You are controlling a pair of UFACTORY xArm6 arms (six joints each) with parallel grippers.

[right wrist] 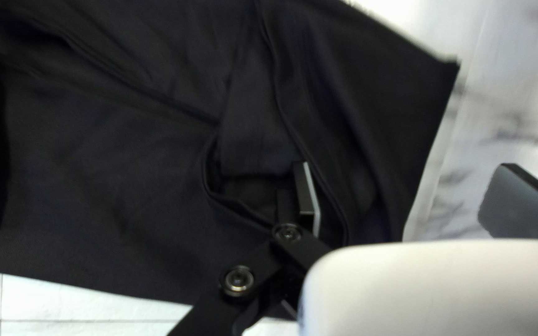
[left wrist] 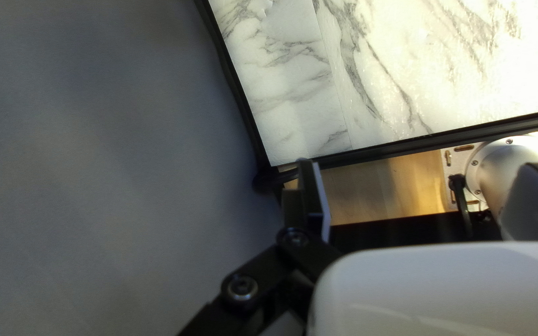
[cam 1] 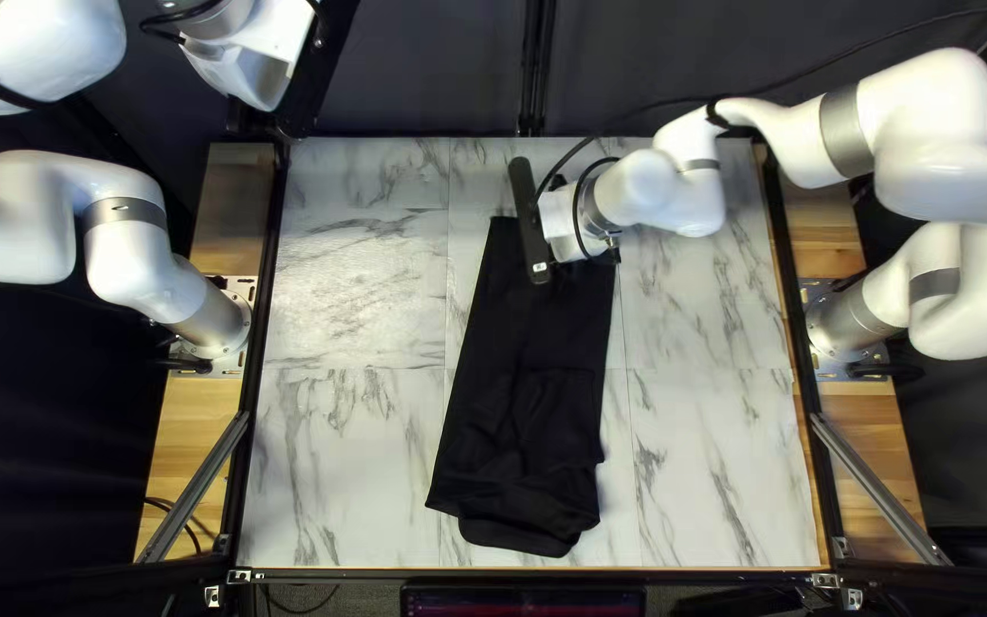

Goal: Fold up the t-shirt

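Across the middle of the marble-patterned table [cam 1: 356,457], the black t-shirt [cam 1: 534,326] lay in a long, narrow shape running from far to near. Its far stretch was fairly smooth; the near part was layered and rumpled, with a rounded bunch at the near end and a smaller layer showing toward the right side.

The right gripper [cam 1: 528,223] was at the shirt's far end, its arm reaching in from the right. Its jaws stood wide apart, gripping nothing. In its wrist view, one finger [right wrist: 307,198] showed against the dark cloth beside a curved, open fold, and the other against the pale tabletop past the cloth's edge. Whether that first finger touched the fabric could not be told.

The left gripper [cam 1: 317,69] was raised near the table's far left corner, well apart from the shirt. Its jaws were open too, with nothing pinched between them. Beyond them, its wrist view took in a table corner, a wooden strip [left wrist: 375,190] along the left edge and the left arm's base [left wrist: 499,168].
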